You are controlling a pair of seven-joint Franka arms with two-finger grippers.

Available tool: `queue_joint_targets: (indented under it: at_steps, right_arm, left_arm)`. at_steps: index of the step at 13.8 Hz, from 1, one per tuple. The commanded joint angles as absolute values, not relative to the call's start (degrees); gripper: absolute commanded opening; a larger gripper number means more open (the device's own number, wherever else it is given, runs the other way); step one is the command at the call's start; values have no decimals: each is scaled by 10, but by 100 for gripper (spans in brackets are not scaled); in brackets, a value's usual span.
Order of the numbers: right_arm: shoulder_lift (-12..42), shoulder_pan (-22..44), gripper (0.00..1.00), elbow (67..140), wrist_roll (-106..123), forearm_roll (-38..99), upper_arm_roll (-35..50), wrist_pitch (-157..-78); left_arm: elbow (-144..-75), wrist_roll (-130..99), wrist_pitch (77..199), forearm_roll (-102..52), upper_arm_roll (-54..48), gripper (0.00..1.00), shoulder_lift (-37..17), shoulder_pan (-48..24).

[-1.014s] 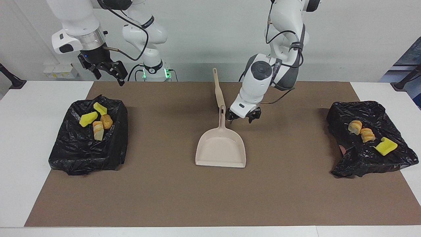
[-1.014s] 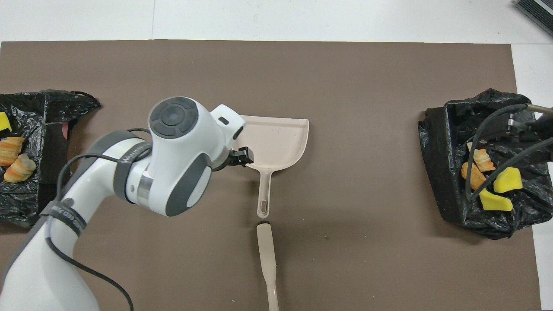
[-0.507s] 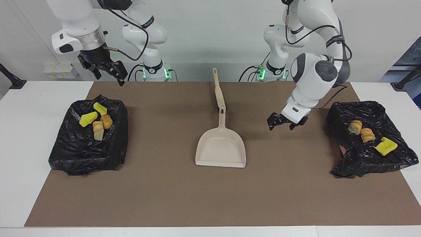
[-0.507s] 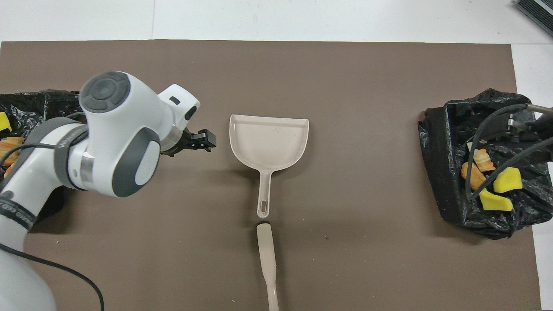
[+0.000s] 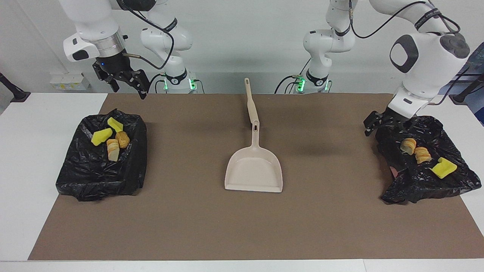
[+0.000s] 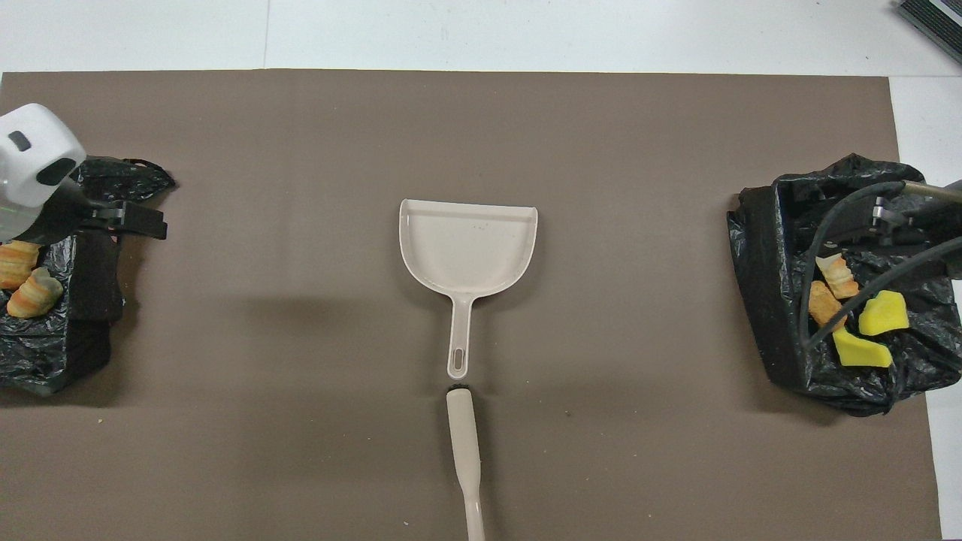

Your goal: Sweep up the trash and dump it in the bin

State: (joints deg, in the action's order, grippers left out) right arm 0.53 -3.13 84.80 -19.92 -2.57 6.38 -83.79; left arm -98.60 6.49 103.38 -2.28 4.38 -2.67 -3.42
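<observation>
We are seeing all the trash (image 5: 109,138) sitting in two crumpled black bin bags: four scraps in the bag (image 5: 102,160) at the right arm's end of the table (image 5: 22,151), three more scraps (image 5: 421,155) in the second bag (image 5: 427,177) at the left arm's end. The left end effector (image 5: 374,122) is hovering, fingers apart and holding nothing, over the rim of that second bag; the right end effector (image 5: 126,81), also open and empty, is waiting high above the first bag. Nothing appears left to sweep, so the sensible finish is lifting clear without snagging the glossy, wrinkly plastic, which probably drags easily. The beige dustpan (image 5: 254,170), smooth and rigid, is lying empty mid-mat with the matching brush handle (image 5: 250,102) just beside its handle tip. The sponges are looking porous, the bread lumps flaky.
</observation>
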Motion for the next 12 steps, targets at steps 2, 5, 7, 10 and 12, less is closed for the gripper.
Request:
queue_joint_targets:
  at_steps: [2,5,7,10,12]
  right_arm:
    - [-7,-33,100,866,-190,-12,66,-853]
    - [-8,-33,100,867,-190,-12,65,-852]
    - [-8,-33,100,867,-189,-12,65,-851]
    - [-8,-33,100,868,-188,-12,65,-850]
    - [-8,-33,100,868,-187,-12,65,-851]
  left_arm:
    - [-912,48,923,-11,50,100,-17,-35]
    - [-905,11,886,-9,49,100,0,-35]
    - [-919,11,887,-9,49,100,7,-35]
    - [-921,16,886,-10,49,100,9,-36]
    - [-924,16,887,-10,49,100,10,-37]
